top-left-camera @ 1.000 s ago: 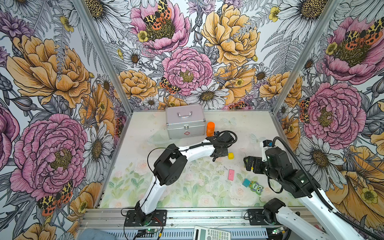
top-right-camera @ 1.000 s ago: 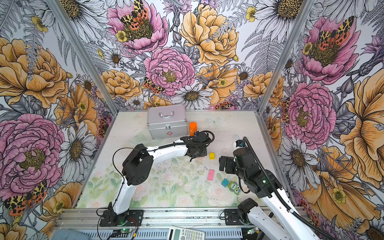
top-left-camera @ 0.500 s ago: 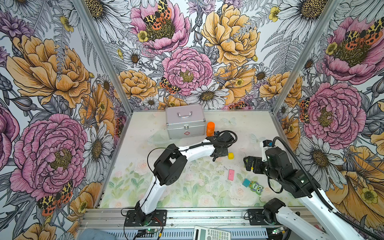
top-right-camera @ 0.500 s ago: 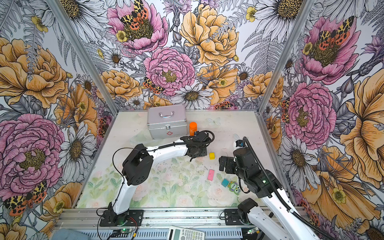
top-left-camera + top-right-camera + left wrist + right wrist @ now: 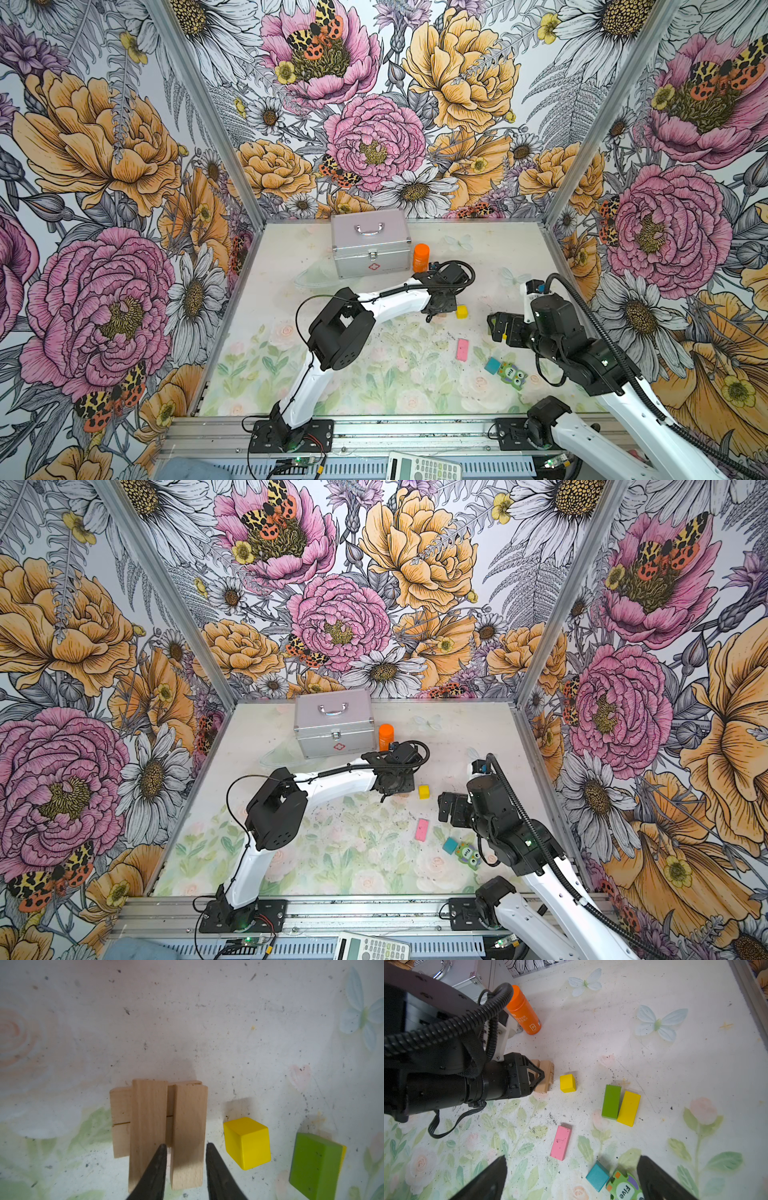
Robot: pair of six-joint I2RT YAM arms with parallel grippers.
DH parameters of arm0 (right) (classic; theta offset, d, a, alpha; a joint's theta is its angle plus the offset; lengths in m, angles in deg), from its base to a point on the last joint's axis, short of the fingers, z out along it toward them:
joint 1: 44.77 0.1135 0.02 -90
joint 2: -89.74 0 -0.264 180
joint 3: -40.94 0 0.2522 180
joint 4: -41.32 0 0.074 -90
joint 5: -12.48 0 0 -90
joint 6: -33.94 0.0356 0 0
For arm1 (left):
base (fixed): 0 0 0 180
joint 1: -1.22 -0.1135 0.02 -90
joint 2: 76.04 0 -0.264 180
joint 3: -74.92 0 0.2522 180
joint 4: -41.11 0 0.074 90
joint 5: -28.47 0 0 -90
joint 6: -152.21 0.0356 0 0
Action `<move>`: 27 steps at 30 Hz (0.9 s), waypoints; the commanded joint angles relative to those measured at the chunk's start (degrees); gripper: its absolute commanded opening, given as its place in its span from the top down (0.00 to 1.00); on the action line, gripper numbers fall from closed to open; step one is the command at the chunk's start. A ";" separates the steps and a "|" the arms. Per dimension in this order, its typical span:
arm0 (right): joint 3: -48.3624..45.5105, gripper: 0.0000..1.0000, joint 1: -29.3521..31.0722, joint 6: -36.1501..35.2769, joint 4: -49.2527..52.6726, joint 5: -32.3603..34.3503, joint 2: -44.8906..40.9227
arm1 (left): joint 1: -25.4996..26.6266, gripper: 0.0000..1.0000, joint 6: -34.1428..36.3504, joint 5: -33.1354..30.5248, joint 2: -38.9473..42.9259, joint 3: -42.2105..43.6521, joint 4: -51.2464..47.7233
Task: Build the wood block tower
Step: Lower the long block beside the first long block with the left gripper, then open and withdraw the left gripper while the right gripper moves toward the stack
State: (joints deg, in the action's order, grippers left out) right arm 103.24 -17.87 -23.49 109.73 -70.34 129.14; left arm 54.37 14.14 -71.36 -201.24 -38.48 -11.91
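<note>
Two top planks (image 5: 148, 1126): crosswise on lower tan planks (image 5: 120, 1105).
Left pincer (image 5: 186, 1144): narrowly parted astride one top plank; grip unclear.
Right pincer (image 5: 572, 1156): wide open, empty.

L arm (image 5: 395, 300) stretches from its base at the front toward the back-middle, elbow bent high, wrist tipped down. L gripper (image 5: 186, 1147) points down at a tilt, fingers (image 5: 158, 1167) a narrow gap apart w/ a tan plank (image 5: 188, 1126) between them; can't tell if they pinch it. R arm (image 5: 582, 357) is folded, forearm leaning in toward centre. R gripper (image 5: 571, 1176) angles downward, fingers spread wide.
</note>
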 commanded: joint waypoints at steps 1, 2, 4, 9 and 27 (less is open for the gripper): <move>1.65 0.00 -0.42 -0.05 0.08 -1.21 0.27 | 0.81 0.65 0.48 -0.49 0.79 -2.73 -0.55; 1.74 0.00 -0.44 -0.23 0.10 -1.49 0.57 | 0.95 0.65 0.65 -0.54 1.17 -3.01 -0.54; 1.74 0.00 -0.44 -0.34 0.10 -1.73 0.94 | 1.23 0.63 1.00 -0.68 2.18 -3.28 -0.55; 2.66 0.00 -0.45 -0.32 0.30 -1.41 1.10 | 1.35 0.60 2.62 -2.61 6.77 -2.23 -0.46; 11.14 0.00 6.53 5.68 -7.27 -0.81 29.01 | -5.72 0.21 6.74 -15.00 54.98 45.47 7.80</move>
State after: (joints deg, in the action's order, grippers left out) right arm 110.40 -13.59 -19.95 105.73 -73.68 153.18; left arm 49.30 20.78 -84.23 -151.17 1.00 -7.10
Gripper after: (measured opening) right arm 0.991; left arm 0.786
